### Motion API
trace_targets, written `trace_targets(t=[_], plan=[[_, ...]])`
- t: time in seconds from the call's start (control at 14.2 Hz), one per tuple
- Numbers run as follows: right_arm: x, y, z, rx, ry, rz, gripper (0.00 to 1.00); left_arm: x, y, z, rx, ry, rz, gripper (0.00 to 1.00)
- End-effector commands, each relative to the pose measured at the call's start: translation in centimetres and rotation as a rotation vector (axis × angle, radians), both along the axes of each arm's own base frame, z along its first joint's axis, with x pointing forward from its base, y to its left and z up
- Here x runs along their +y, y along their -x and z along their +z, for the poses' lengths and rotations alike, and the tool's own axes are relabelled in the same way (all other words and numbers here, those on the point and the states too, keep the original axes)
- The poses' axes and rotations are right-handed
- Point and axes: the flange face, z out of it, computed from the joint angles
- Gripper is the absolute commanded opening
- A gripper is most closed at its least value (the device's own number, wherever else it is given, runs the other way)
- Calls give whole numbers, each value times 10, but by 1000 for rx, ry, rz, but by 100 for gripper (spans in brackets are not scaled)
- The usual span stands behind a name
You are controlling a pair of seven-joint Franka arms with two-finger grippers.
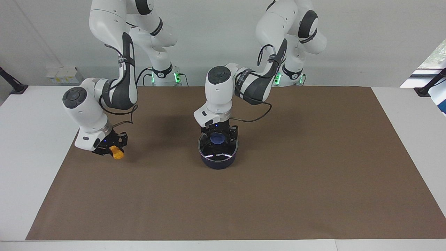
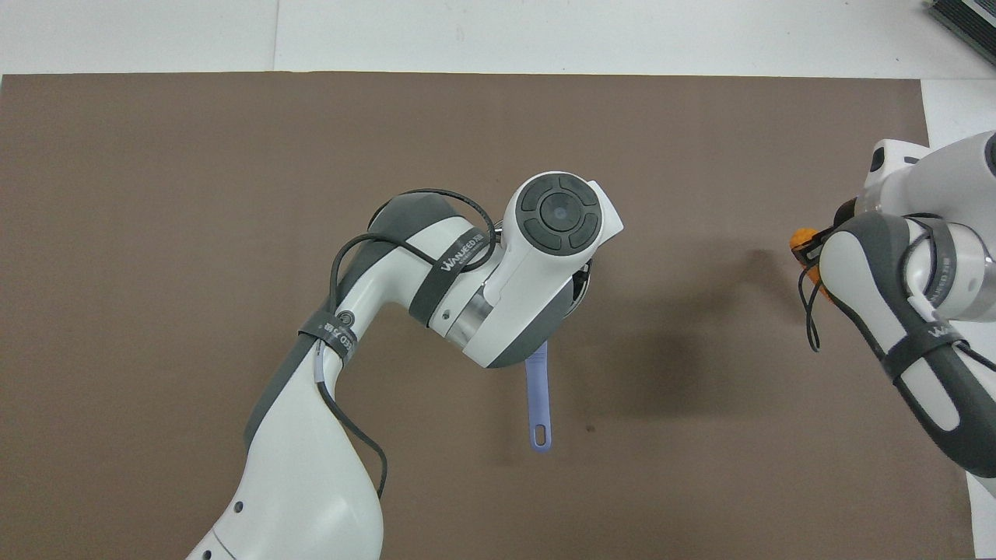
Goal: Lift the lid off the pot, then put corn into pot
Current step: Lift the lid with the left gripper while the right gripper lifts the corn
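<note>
The dark navy pot [image 1: 218, 162] stands on the middle of the brown mat, with the glass lid [image 1: 217, 151] lying on it. My left gripper [image 1: 218, 138] reaches down onto the lid, its fingers still wide open and starting to close on either side of the blue knob [image 1: 218, 139]. In the overhead view the left arm hides the pot's body and only its blue-purple handle [image 2: 538, 397] shows, pointing toward the robots. My right gripper [image 1: 114, 150] is shut on the yellow-orange corn [image 1: 117, 152] and holds it a little above the mat at the right arm's end. The corn also shows in the overhead view [image 2: 800, 238].
The brown mat [image 1: 313, 174] covers most of the white table [image 1: 28, 139]. A white socket block [image 1: 64, 74] sits at the wall near the right arm's end.
</note>
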Motion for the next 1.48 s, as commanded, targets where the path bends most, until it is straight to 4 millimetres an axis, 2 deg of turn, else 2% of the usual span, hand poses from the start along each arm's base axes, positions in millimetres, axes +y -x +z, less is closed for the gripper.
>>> trace_targets(t=[0.0,0.35,0.42,0.57,0.71,0.85,0.99,1.06,1.2,1.34,1.41], plan=[[3,2,0,2,-14,-25,0,1,3,16,-13,-12,4,0],[2,1,2,5,-14,-25,0,13,6,57,-8,35,27,0],[4,1,7,-1,-15,-24,0,18,5,68,-15,38,33,0],[14,5,34,-16,-21,-51,0,25,3,74,-18,33,43,0],[31,9,62,-22,-30,-111,0,53,-17,90,-40,55,83,0],[63,5,86,-8,-39,-189,0,94,-34,97,-34,50,121,0],[103,0,98,-11,-37,-257,0,147,-55,95,-25,36,126,0],[127,0,102,-21,-37,-278,0,167,-63,97,-26,35,134,0],[193,2,106,-31,-48,-328,0,207,-80,102,-25,34,180,0],[251,-11,124,-64,-68,-415,0,248,-88,106,-15,49,157,0],[272,-22,125,-60,-75,-462,0,272,-95,106,-11,55,132,0]])
